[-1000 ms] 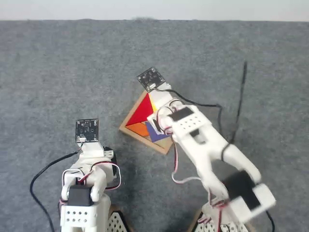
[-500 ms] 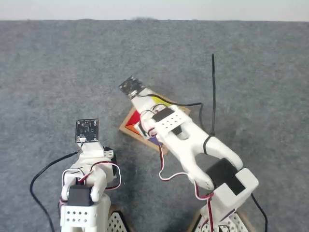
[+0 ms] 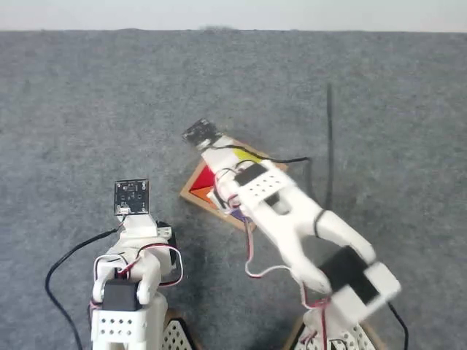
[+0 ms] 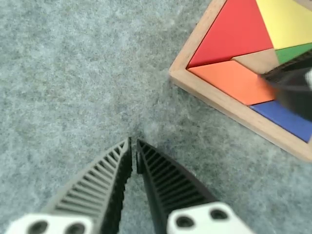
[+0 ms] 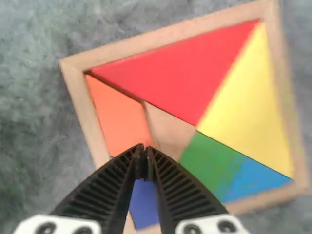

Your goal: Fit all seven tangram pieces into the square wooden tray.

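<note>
The square wooden tray [image 5: 161, 36] lies on grey carpet with a red triangle [image 5: 180, 83], a yellow triangle [image 5: 248, 102], an orange piece [image 5: 119, 122], a green piece [image 5: 209, 163], a light blue piece [image 5: 258, 178] and a dark blue piece [image 5: 141, 204] lying flat in it. A wood-coloured patch [image 5: 168, 134] sits in the middle; I cannot tell whether it is a piece or bare floor. My right gripper [image 5: 144, 148] is shut and holds nothing, its tips between the orange piece and that patch. My left gripper [image 4: 133, 144] is shut over bare carpet, short of the tray's corner [image 4: 178, 73].
In the high view the right arm [image 3: 266, 193] covers most of the tray [image 3: 191, 191], while the left arm [image 3: 135, 240] stands at the lower left. A black cable [image 3: 328, 146] runs up the carpet right of the tray. Open carpet surrounds the tray.
The right arm has swung left across the tray, now covering more of it, and its cable shifted with it. The left arm has not moved.
</note>
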Robot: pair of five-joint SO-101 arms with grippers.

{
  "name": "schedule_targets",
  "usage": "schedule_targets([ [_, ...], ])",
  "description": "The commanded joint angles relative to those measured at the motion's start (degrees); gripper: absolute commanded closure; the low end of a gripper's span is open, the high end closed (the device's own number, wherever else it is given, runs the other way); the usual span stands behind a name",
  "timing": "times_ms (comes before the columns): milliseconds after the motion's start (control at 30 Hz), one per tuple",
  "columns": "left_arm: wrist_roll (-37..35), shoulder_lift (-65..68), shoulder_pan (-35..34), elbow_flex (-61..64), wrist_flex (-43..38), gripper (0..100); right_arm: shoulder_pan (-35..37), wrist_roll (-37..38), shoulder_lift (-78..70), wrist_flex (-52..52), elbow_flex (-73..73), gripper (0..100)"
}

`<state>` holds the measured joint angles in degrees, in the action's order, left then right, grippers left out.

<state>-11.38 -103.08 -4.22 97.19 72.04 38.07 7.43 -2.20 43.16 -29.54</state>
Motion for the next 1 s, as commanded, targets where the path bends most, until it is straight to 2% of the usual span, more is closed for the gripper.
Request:
schedule_targets([
  [0,0.9,-1.1,-0.4,-0.7,0.3,99,-4.5,-0.6,12.1,0.5,-3.0,99.1],
  [167,0.9,-1.1,-0.4,-0.7,0.3,99,-10.3,-0.5,23.3,0.4,-12.7,99.1],
  [633,0.9,-1.1,-0.4,-0.7,0.3,99,-21.1,-0.4,55.2,0.4,-41.8,99.0],
  [967,0.9,-1.1,-0.4,-0.7,0.3,99,-35.1,-0.4,77.3,0.4,-58.8,99.0],
])
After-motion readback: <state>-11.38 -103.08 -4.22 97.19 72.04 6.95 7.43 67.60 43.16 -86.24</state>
